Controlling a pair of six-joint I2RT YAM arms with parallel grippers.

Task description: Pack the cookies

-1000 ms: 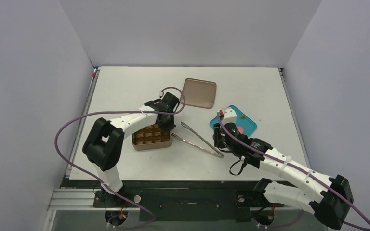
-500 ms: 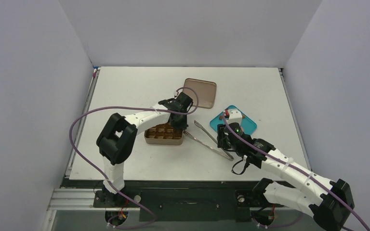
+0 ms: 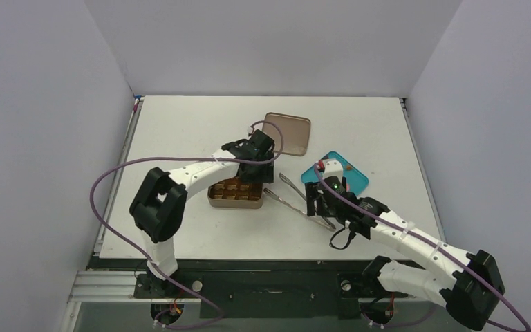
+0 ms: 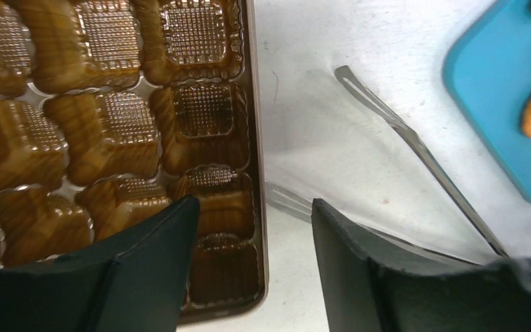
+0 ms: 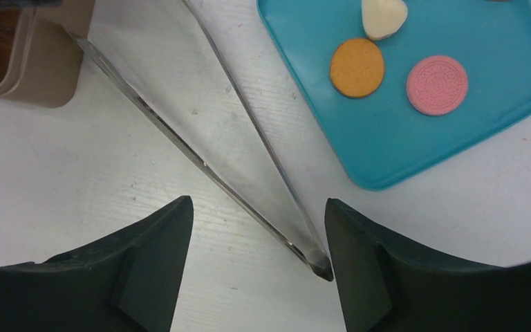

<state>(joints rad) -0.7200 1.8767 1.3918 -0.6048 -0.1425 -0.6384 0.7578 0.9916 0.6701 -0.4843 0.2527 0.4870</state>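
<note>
right jaws stand open over the tongs (image 5: 303, 243); they should close squarely across both blades; left jaws, open too, straddle the tin (image 4: 257, 173) rim

table: white rectangular tabletop (image 3: 180, 124), matte, fills the middle of the top view
table surface close up: faint scuffs, fine grain lines and a few dark specks in both wrist views
table sides: thin grey edge strip (image 3: 130, 131) along the left side, another on the right
near edge: dark strip (image 3: 249, 263) across the front of the tabletop
frame: aluminium rail (image 3: 110, 287) below the dark strip, bottom of the top view
back wall: plain pale grey-lilac panel (image 3: 269, 41), meets the table's far edge
left wall: same plain panel (image 3: 34, 138), slopes in toward the table
right wall: same plain panel (image 3: 491, 104)
enclosure: three panels box the table in
light: even, diffuse, soft short shadows on the tabletop
</note>
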